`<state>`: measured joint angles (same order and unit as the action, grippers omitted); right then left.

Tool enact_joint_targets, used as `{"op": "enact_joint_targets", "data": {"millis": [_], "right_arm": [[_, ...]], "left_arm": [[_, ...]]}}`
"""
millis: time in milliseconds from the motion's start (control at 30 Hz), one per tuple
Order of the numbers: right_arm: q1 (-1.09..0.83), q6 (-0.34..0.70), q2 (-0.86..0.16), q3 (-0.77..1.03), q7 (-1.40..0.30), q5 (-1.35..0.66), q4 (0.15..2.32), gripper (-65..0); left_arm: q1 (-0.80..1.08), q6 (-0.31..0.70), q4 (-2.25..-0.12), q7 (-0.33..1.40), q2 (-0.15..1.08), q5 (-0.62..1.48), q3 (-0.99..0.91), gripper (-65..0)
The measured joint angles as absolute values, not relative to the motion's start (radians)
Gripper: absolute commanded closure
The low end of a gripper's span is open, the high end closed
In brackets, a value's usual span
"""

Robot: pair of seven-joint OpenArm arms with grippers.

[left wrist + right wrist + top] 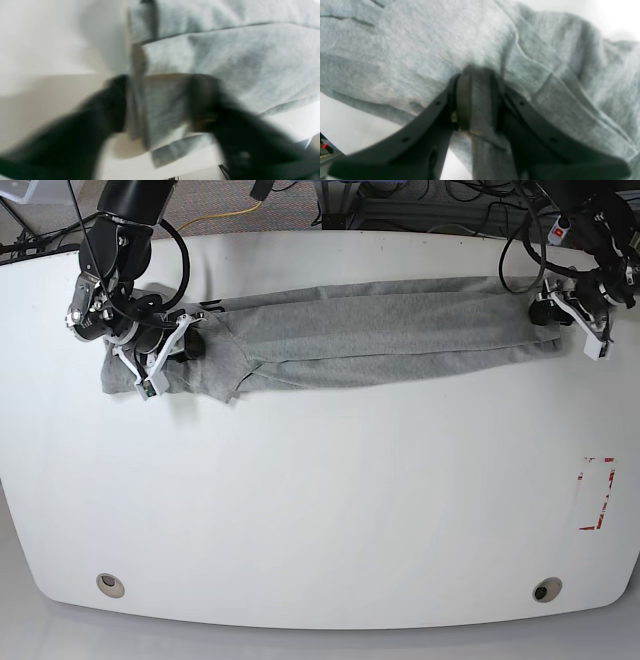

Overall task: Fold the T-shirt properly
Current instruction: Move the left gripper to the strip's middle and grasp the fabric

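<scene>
The grey T-shirt (pixel 380 335) lies as a long narrow band across the far part of the white table (pixel 320 510). My right gripper (pixel 185 345) is at its bunched left end. In the right wrist view this gripper (pixel 477 100) is shut on a thick fold of the T-shirt (pixel 420 37). My left gripper (pixel 556 310) is at the band's right end. In the blurred left wrist view the gripper (pixel 158 105) has its dark fingers (pixel 115 105) wide apart, and a flat edge of the T-shirt (pixel 237 57) fills the gap. Some dark lettering shows near my right gripper.
A red and white marking (pixel 597 492) is on the table near its right edge. Two round holes (pixel 110 584) sit near the front edge. Cables and equipment (pixel 400 205) lie beyond the far edge.
</scene>
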<state>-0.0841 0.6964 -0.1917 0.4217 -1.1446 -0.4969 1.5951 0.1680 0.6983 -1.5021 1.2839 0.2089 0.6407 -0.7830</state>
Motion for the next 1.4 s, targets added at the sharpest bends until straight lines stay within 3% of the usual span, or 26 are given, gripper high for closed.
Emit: {"op": "enact_joint_targets", "data": {"millis": [33,67,333,567,700,833,1400], "right_arm": [[-0.084,0.696,-0.192,0.422,-1.145,-0.497,1.595,-11.9],[-0.084,0.696,-0.192,0.422,-1.145,-0.497,1.596,-11.7],[-0.084,0.696,-0.192,0.422,-1.145,-0.496,1.596,-11.6],[-0.084,0.697,-0.192,0.421,-1.145,-0.496,1.596,-11.6],[-0.084,0.696,-0.191,0.419,-1.144,-0.496,1.596,-11.6],[-0.084,0.697,-0.193,0.419,-1.144,-0.496,1.596,-11.6],[-0.084,0.696,-0.191,0.419,-1.145,-0.494,1.596,-11.6]], "left_arm": [[0.166,0.698,-1.502,1.284,0.205,0.638,-0.775,-4.4],[0.166,0.698,-1.501,1.285,0.202,0.641,-0.773,-1.9],[0.149,0.697,-1.536,1.296,0.152,0.622,-0.772,-2.6],[0.168,0.696,-1.846,1.319,0.109,0.609,-0.756,-2.8],[0.171,0.697,-1.971,1.372,0.116,0.612,-0.621,-2.8],[0.171,0.697,-1.99,1.377,0.105,0.612,-0.516,-2.8],[0.075,0.697,-1.962,1.388,-0.15,0.534,-0.201,-3.1]]}}
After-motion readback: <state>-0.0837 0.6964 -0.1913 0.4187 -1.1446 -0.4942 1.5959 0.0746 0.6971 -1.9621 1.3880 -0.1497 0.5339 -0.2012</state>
